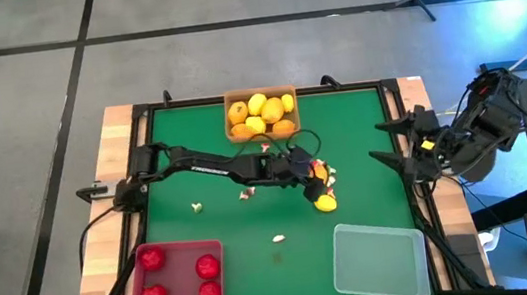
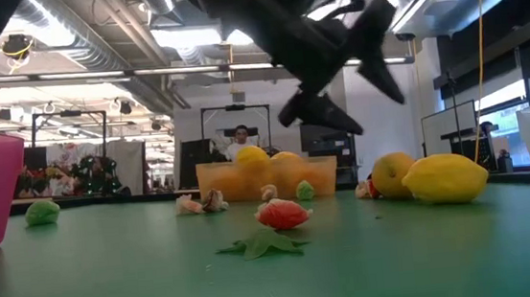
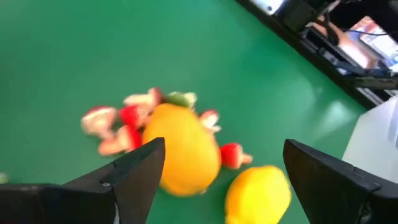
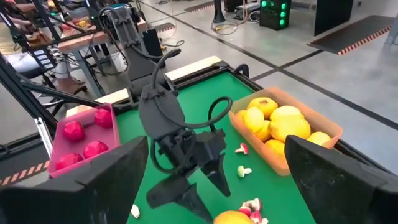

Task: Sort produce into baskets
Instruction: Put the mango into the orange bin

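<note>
An orange-yellow oval fruit (image 3: 183, 149) and a yellow one (image 3: 258, 196) lie on the green table right of centre, among small red-and-whitish bits (image 3: 118, 124). My left gripper (image 1: 314, 182) hovers open just above them, its fingers (image 3: 143, 168) standing apart over the two fruits without touching them. The orange-tan basket (image 1: 260, 100) at the far edge holds several yellow fruits. Red round fruits sit in the red basket (image 1: 173, 249) near left, and the clear basket (image 1: 379, 260) stands near right. My right gripper (image 1: 387, 142) waits open at the table's right edge.
Loose small bits lie on the table left of centre (image 1: 196, 207) and toward the near edge (image 1: 279, 236). In the low view a red bit on a green leaf (image 2: 280, 214) lies in front. Beyond the far edge a person (image 2: 241, 143) shows in the room.
</note>
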`<state>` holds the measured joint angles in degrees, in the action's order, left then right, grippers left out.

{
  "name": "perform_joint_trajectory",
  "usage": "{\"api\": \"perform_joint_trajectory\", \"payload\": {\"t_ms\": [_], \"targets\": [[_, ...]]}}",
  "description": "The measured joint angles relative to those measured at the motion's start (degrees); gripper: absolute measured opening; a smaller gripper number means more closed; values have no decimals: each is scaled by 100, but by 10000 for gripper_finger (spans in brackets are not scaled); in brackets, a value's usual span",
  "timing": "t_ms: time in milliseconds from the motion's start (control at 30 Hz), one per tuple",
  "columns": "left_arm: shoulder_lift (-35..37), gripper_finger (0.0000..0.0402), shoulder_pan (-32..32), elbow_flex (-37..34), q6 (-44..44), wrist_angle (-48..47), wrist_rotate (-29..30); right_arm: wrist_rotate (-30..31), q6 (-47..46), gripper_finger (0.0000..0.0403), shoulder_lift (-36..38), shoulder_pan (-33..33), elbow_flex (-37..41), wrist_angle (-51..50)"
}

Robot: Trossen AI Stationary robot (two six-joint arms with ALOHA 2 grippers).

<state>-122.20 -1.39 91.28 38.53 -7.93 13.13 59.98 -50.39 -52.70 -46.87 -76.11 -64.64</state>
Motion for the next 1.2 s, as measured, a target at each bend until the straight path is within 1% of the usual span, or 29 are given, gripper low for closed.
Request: {"api": "perform_joint_trajectory", "payload": {"t_ms": [100,167,267,333,433,500,633,767,867,1000,1067,1200], "targets": [[-271,320,-21,324,-85,-12,25,-3,-111,374,-1,0,60,16],[-429,320,-24,443,-92,-64,147,-2,-195,374,5,0,71,13],[-539,320,-21,460,30,-336,503,-5,-225,374,3,0,71,26],[-543,320,-6,460,69,-697,678,-41,-231,374,3,0,71,28],[-624,320,-4,469,8,-745,840,-61,-232,374,3,0,71,26],[-675,320,-17,468,14,-619,832,-62,-232,374,1,0,71,20],[-758,320,-89,462,242,-327,495,-63,-232,374,5,0,73,13],[-740,320,-150,465,249,-119,546,-65,-230,374,5,1,73,9],[-740,320,-135,464,336,-165,544,-65,-230,374,6,0,75,10],[-848,320,-134,466,380,-72,566,-71,-232,374,5,0,75,11],[-954,320,-134,466,393,121,537,-123,-230,374,7,0,75,14],[-1078,320,-124,466,642,132,491,-209,-232,374,5,0,75,20]]}}
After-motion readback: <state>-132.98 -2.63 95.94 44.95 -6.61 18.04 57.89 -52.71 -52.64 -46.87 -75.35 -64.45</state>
